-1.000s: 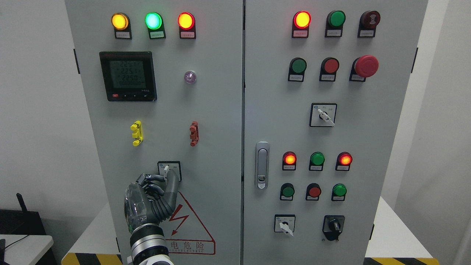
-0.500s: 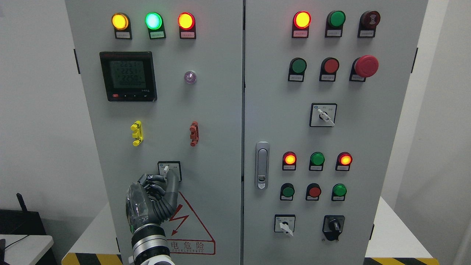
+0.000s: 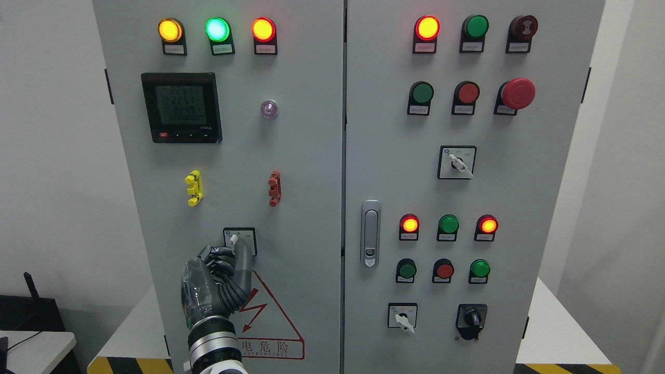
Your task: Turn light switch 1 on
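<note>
A small rotary switch [image 3: 238, 238] in a square black frame sits low on the left door of the grey cabinet [image 3: 301, 171]. Its white lever tip points up and slightly left. My left hand [image 3: 231, 253] rises from the bottom edge just below it. The fingers [image 3: 243, 259] are curled around the lower part of the knob, with one finger lying along its right side. The knob's base is hidden behind them. My right arm does not show.
Above the switch are yellow [image 3: 193, 188] and red [image 3: 274, 189] clips, a digital meter [image 3: 181, 107] and three lit lamps. The right door carries a handle [image 3: 370, 232], push buttons, a red mushroom button [image 3: 518, 93] and more rotary switches [image 3: 456, 162]. A warning triangle [image 3: 265, 317] lies beside my wrist.
My left hand has sunk a little and shifted slightly right, staying at the switch. The lever's angle looks the same. The meter digits changed.
</note>
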Available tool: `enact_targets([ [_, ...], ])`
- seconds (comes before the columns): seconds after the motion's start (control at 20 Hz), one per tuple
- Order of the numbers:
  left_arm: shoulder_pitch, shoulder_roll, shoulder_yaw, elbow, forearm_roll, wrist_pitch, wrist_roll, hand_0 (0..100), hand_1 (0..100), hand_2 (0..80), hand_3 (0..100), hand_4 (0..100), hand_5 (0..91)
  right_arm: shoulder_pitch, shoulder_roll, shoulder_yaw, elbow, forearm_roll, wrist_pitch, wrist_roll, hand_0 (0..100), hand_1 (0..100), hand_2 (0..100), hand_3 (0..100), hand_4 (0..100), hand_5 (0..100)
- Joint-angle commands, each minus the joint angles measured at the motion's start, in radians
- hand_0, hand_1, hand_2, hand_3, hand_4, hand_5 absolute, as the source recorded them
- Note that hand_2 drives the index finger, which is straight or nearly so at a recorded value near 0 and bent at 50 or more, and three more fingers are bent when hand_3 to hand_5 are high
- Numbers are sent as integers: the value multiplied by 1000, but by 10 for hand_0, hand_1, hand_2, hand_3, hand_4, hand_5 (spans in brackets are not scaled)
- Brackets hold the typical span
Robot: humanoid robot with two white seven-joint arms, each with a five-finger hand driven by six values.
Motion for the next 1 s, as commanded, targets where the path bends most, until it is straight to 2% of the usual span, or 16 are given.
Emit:
enact_targets([
  [0.0,0,-1,-10,1,3,-7,-3,654,273,578,906,898,806,0,-1,23,0,5,0,0,120,389,0,0,0,0],
  [0.55,0,-1,-11,0,12,-14,-6,688,110,579,912,899,809,0,-1,23,0,5,0,0,120,389,0,0,0,0],
  [0.75,0,-1,-11,0,12,-14,-6,581,100,577,913,899,807,1,-1,23,0,5,0,0,120,389,0,0,0,0],
  [0.95,0,-1,-11,0,12,-14,-6,379,193,573,913,899,803,0,-1,23,0,5,0,0,120,389,0,0,0,0],
])
